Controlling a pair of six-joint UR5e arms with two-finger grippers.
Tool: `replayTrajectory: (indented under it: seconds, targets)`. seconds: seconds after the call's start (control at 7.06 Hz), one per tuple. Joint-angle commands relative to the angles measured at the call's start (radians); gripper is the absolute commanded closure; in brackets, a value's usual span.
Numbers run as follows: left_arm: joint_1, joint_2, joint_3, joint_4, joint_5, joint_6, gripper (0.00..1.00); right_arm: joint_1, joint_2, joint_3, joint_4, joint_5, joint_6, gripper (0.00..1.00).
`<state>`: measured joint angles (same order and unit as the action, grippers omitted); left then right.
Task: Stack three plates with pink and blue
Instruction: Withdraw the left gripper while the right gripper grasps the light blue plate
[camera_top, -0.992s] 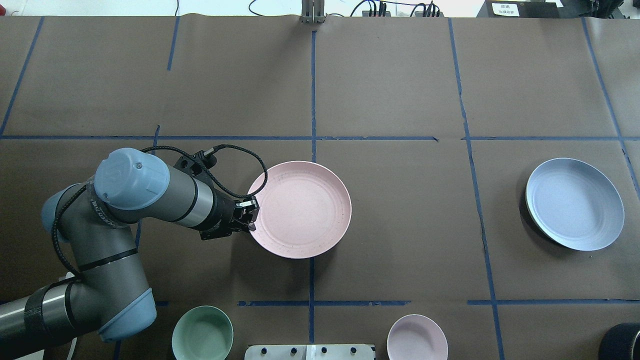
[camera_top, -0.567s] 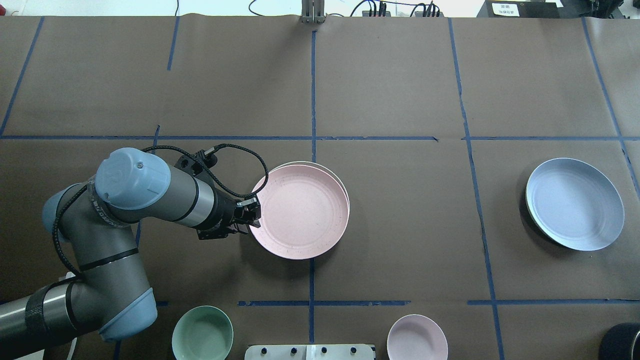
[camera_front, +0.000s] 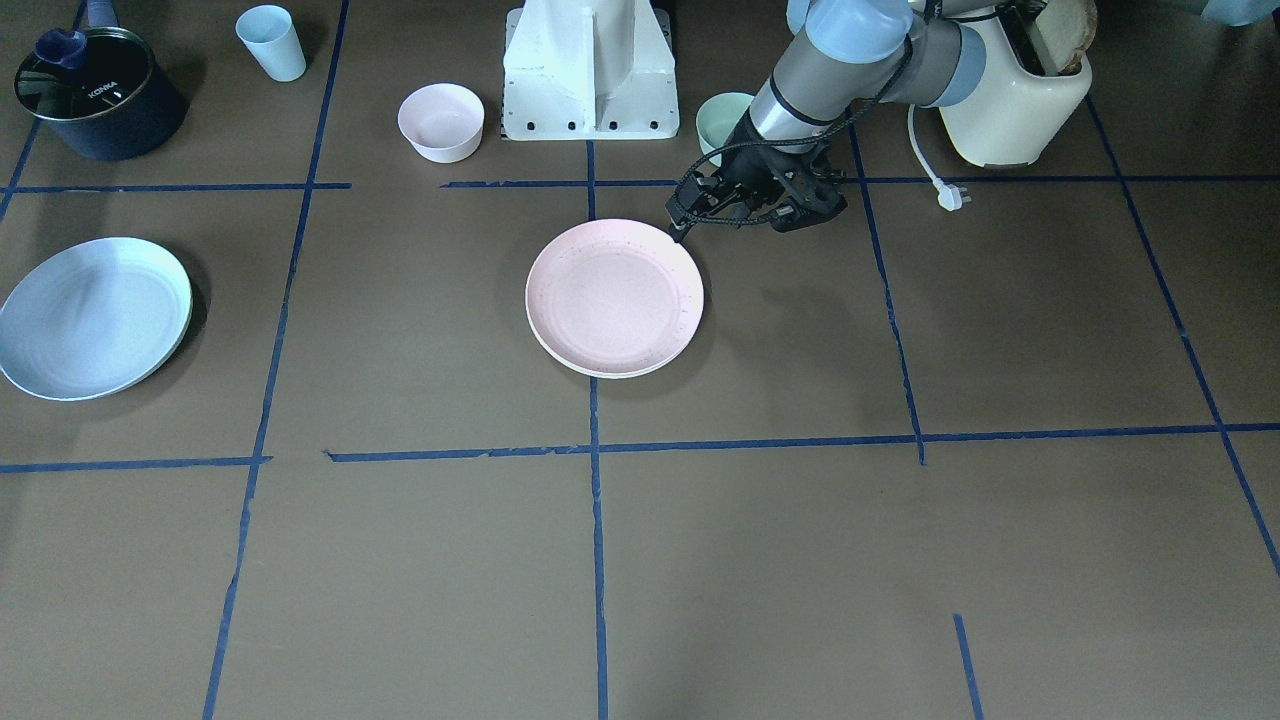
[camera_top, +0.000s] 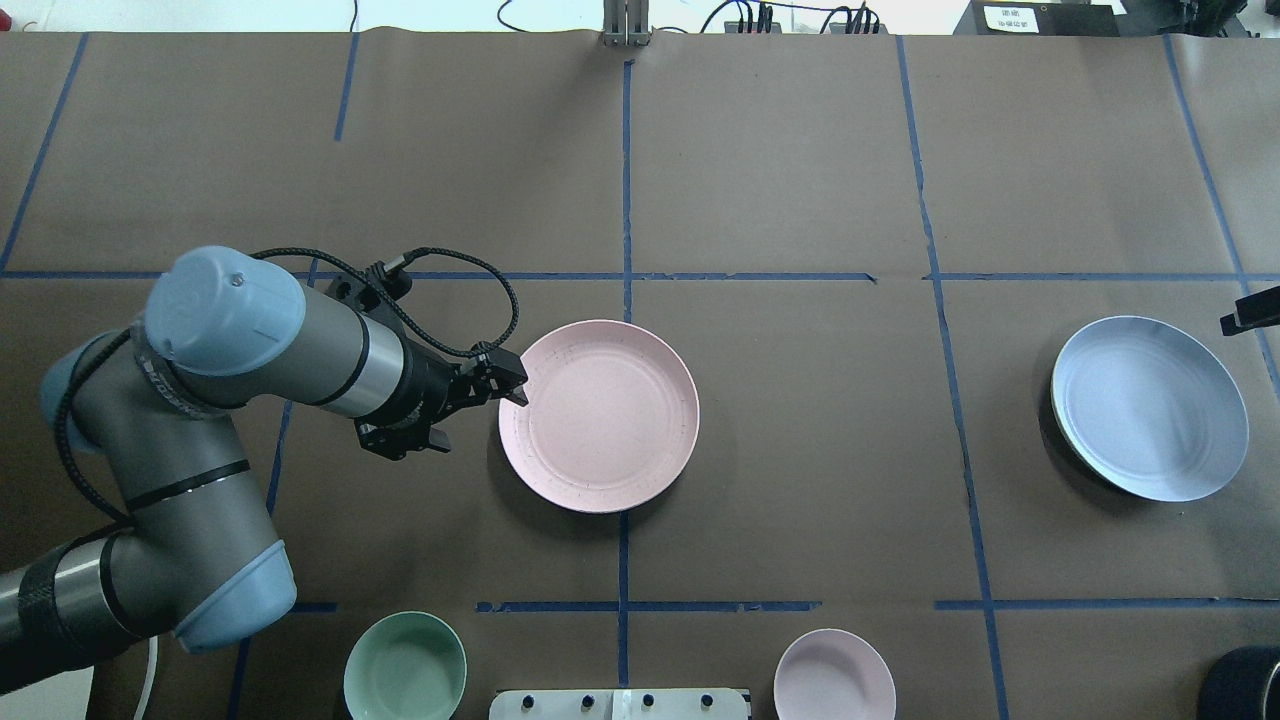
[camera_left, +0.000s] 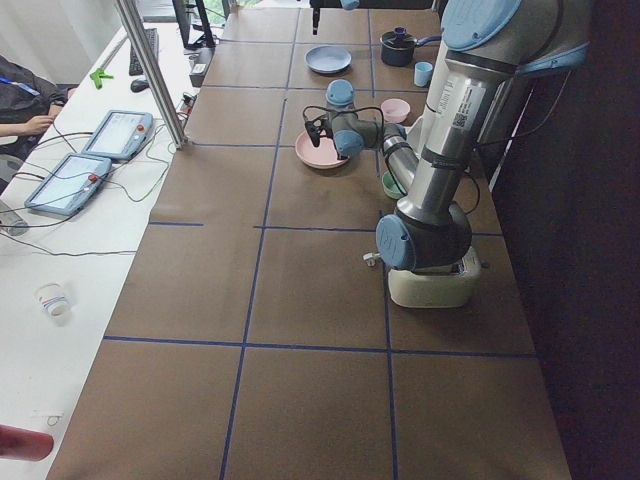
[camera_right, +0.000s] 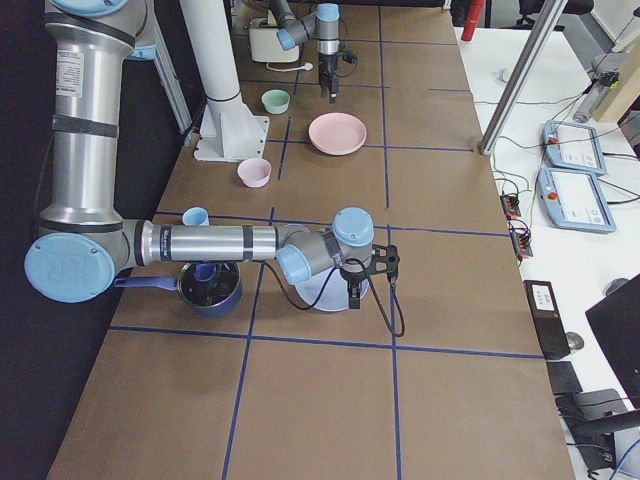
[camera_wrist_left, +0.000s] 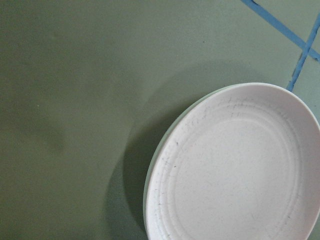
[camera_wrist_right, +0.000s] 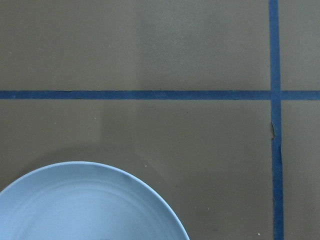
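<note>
Having set the pink plate (camera_top: 598, 416) flush on the cream plate (camera_wrist_left: 146, 192) mid-table, backed left gripper (camera_top: 508, 385) away, jaws parted, empty. Leaves blue plate (camera_top: 1150, 408) far right, unstacked; right gripper (camera_top: 1248, 318) newly alongside, jaws unreadable.

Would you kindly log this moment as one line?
left gripper: open, beside pink plate | pink plate: on cream-white plate | blue plate: apart, unstacked

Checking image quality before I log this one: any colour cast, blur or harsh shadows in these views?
Left wrist view: green cast, the brown table reads olive and the pink plate nearly white, yet focus is sharp. Right wrist view: natural colours, the blue plate crisp. Overhead view: sharp, soft shadows only, the strip beyond the table's far edge blown out.
</note>
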<state>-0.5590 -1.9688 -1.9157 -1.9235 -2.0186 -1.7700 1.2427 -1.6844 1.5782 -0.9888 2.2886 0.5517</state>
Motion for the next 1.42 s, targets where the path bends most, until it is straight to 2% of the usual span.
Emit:
replayTrajectory:
  seconds: [0.0,0.28,0.57,0.71,0.85,0.99,1.13,1.28]
  targets:
    - [-0.042,-0.001,-0.095,0.117,-0.029,0.010,0.00,-0.054,-0.018,-0.081,0.171,-0.014,0.075,0.00]
    - [-0.053,0.004,-0.102,0.121,-0.029,0.012,0.00,-0.077,-0.064,-0.076,0.174,-0.008,0.066,0.00]
    - [-0.062,0.004,-0.108,0.123,-0.029,0.024,0.00,-0.101,-0.067,-0.080,0.173,-0.012,0.066,0.00]
    - [-0.071,0.008,-0.111,0.123,-0.029,0.024,0.00,-0.111,-0.074,-0.080,0.173,-0.017,0.070,0.11]
    - [-0.073,0.010,-0.114,0.121,-0.029,0.024,0.00,-0.111,-0.077,-0.080,0.173,-0.015,0.070,0.46]
    - [-0.073,0.010,-0.115,0.123,-0.029,0.024,0.00,-0.111,-0.077,-0.081,0.173,-0.017,0.067,0.75]
    - [-0.074,0.011,-0.115,0.121,-0.029,0.024,0.00,-0.111,-0.077,-0.083,0.173,-0.017,0.065,0.91]
    - [-0.078,0.013,-0.115,0.123,-0.029,0.026,0.00,-0.111,-0.077,-0.081,0.173,-0.015,0.063,1.00]
